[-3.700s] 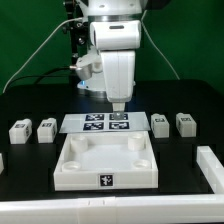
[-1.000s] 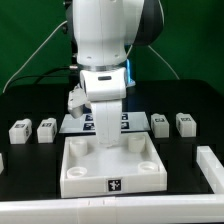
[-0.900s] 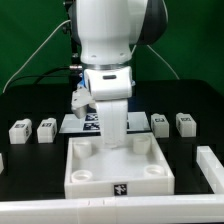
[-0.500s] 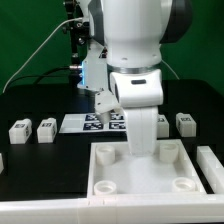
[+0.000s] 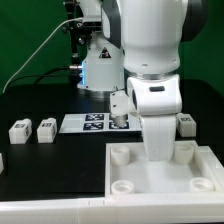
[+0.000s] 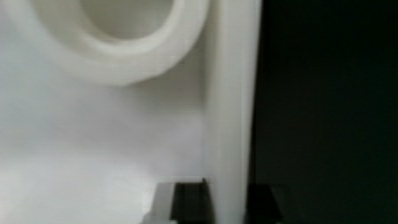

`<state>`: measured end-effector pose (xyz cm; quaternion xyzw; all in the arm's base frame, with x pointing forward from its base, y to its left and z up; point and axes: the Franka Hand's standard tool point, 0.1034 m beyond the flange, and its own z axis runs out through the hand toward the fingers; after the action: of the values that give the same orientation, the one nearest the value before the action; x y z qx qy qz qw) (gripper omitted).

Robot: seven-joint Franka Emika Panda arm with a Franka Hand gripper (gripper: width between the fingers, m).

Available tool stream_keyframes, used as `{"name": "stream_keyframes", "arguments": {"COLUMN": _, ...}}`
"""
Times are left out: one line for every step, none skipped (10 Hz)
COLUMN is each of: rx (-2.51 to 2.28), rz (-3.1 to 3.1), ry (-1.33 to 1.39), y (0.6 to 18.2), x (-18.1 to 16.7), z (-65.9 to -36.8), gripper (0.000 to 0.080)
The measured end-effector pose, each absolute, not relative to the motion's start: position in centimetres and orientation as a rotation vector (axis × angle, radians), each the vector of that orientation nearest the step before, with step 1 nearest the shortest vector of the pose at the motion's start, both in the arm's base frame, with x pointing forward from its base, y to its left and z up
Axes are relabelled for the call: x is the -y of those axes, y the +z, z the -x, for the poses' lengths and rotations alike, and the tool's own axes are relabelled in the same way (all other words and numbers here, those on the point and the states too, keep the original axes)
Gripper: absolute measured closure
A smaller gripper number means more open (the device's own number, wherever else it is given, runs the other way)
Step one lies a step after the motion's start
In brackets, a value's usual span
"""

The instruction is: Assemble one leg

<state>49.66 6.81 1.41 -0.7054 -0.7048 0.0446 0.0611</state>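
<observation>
My pincer (image 6: 217, 205) looks clenched on the panel (image 5: 155, 182) wall; a leg (image 5: 186, 124) sits toward the counter's edge at the exterior view's right, likely light, stiff, slick: pinch its flat sides

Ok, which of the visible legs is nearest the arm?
The leg on the exterior view's right, just right of the arm, beside the panel. The other two legs sit close together on the exterior view's left.
</observation>
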Motion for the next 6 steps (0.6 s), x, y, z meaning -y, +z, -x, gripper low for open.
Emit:
{"name": "stream_keyframes", "arguments": {"rx": 2.132, "rz": 2.136, "ry": 0.129, "y": 1.22, "x": -6.81, "z": -49.65, "gripper": 0.0729}}
{"name": "stream_keyframes", "arguments": {"rx": 2.133, "rz": 2.137, "ry": 0.124, "y": 1.16, "x": -6.79, "z": -49.64, "gripper": 0.0728}}
{"name": "stream_keyframes", "arguments": {"rx": 2.138, "rz": 2.139, "ry": 0.113, "y": 1.07, "x": -6.77, "z": -49.62, "gripper": 0.0728}}
{"name": "stream_keyframes", "arguments": {"rx": 2.134, "rz": 2.142, "ry": 0.114, "y": 1.06, "x": -6.73, "z": -49.58, "gripper": 0.0728}}
{"name": "stream_keyframes", "arguments": {"rx": 2.133, "rz": 2.143, "ry": 0.115, "y": 1.04, "x": -6.71, "z": -49.57, "gripper": 0.062}}
{"name": "stream_keyframes", "arguments": {"rx": 2.133, "rz": 2.143, "ry": 0.115, "y": 1.04, "x": -6.7, "z": -49.57, "gripper": 0.0486}}
